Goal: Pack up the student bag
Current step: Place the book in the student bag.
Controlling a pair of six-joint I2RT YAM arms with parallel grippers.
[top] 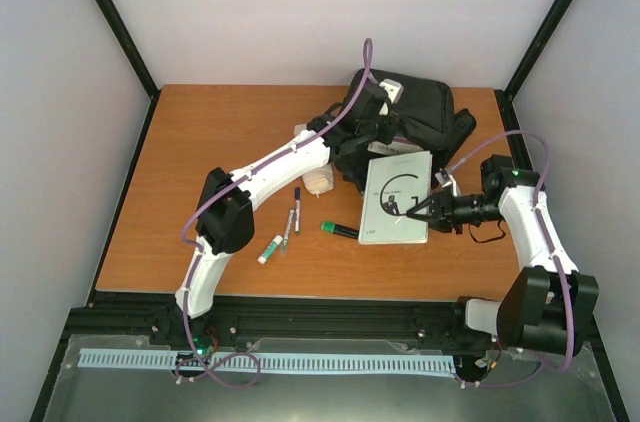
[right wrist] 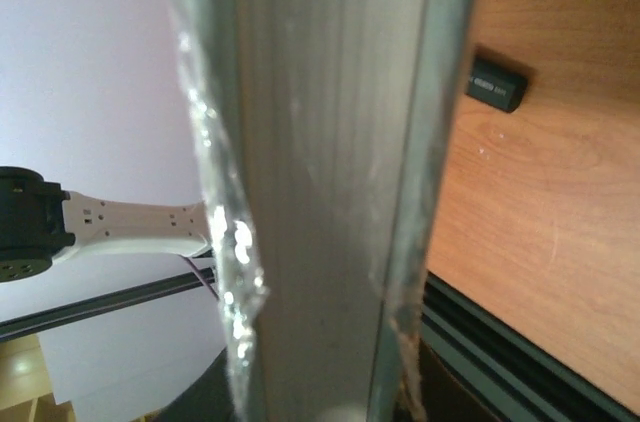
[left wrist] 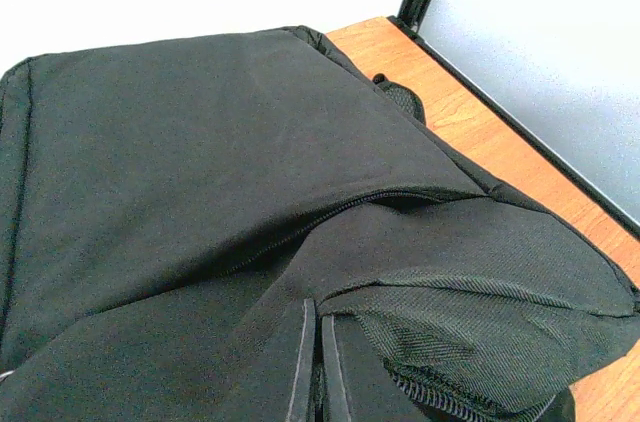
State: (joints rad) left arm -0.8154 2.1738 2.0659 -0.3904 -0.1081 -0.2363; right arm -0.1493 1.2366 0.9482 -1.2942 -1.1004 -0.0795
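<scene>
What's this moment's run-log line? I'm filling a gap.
left gripper: shut, at student bag | right gripper: shut on book edge | book: outside bag

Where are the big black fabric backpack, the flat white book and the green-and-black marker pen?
big black fabric backpack (top: 425, 107), top view, its upper fabric panel.
flat white book (top: 397, 197), top view, middle of its cover.
green-and-black marker pen (top: 339, 230), top view, middle of its barrel.

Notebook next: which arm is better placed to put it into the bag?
Right. The right gripper grips the white notebook at its edge, and the notebook lies right beside the student bag. The left gripper is shut and pressed against the bag's fabric near the zip, away from the notebook.
</scene>
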